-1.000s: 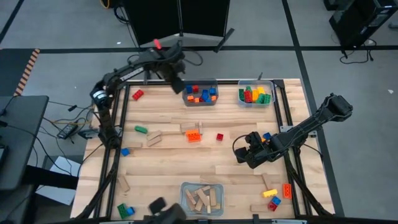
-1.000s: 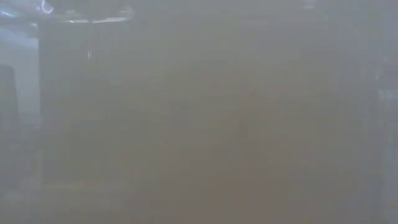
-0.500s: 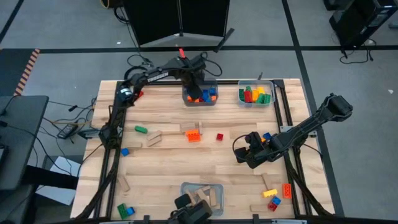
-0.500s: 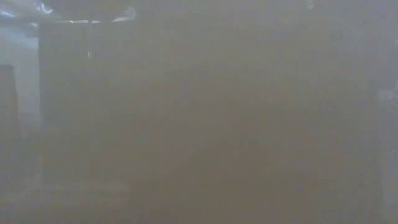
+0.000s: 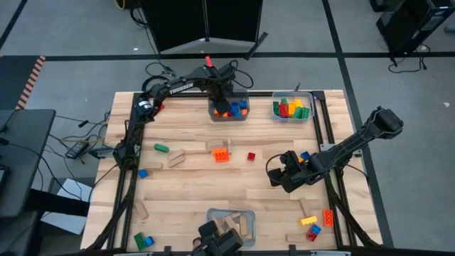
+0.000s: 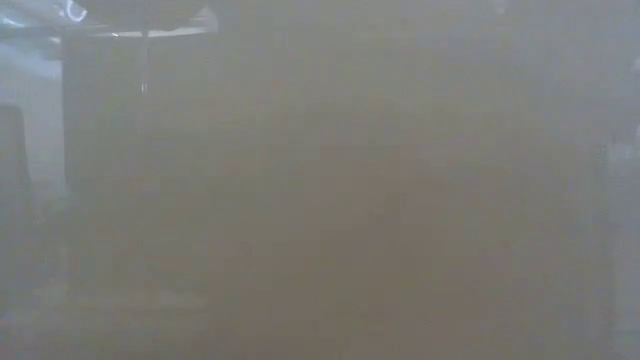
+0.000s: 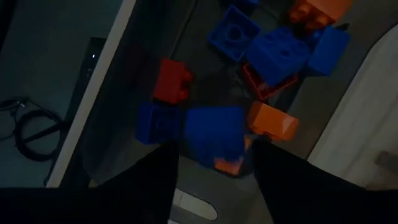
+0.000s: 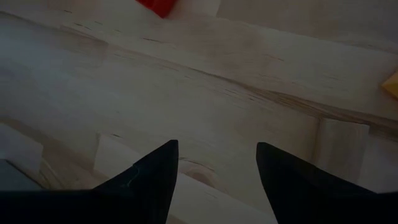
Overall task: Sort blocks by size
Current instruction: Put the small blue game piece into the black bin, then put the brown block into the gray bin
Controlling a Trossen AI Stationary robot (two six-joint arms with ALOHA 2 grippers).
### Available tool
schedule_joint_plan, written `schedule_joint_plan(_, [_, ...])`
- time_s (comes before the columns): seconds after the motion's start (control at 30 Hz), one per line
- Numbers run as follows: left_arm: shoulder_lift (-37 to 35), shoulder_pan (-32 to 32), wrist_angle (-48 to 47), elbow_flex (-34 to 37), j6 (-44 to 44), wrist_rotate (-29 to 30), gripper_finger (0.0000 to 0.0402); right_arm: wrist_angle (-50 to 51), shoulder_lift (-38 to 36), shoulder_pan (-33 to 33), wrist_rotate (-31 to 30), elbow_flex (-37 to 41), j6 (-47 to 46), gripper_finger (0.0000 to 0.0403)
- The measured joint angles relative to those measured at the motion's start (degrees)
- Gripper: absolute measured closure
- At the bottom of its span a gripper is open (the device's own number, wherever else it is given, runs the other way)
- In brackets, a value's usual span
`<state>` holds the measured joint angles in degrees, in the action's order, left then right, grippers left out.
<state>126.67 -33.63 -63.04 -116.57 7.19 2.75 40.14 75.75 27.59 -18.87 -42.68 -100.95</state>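
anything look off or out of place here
The low view is an even grey-brown haze, so nothing on the table shows in it. Otherwise only the unsorted blocks stand out, such as an orange brick mid-table, outside the bins.

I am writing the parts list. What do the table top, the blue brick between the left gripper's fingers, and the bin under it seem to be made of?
Table top: looks like pale wooden planks, matt, with visible grain and seams.
Blue brick at the left gripper: probably moulded plastic, smooth, evenly coloured; its neighbours show studs.
Bin: apparently clear plastic, since the bricks show through its walls.
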Motion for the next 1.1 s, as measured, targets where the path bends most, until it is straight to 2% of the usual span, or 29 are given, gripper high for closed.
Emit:
schedule_joint_plan(0.13, [0.02, 0.0, 1.07, 0.0, 0.88, 0.14, 0.0154, 0.0, 0.0, 0.0, 0.0, 0.0, -0.02, 0.0172])
schedule_joint_plan(0.27, [-0.13, 0.0, 0.1, -0.02, 1.17, 0.55, 0.0137, -0.11, 0.0, 0.0, 0.0, 0.0, -0.01, 0.0172])
schedule_joint_plan(0.43, [-2.06, 0.0, -5.24, -1.97, -0.67, 4.15, 0.0138, -0.76, -0.02, 0.0, -0.02, 0.0, -0.02, 0.0172])
schedule_joint_plan(0.7, [-10.24, 0.04, -12.41, -2.23, 1.21, 1.88, 0.014, -1.13, -0.02, 0.0, -0.09, 0.0, 0.49, 0.0172])
schedule_joint_plan(1.1, [-19.89, -0.07, -20.12, -1.15, -1.81, 6.84, 0.014, -1.14, -0.02, 0.0, -0.14, 0.0, 1.78, 0.0172])
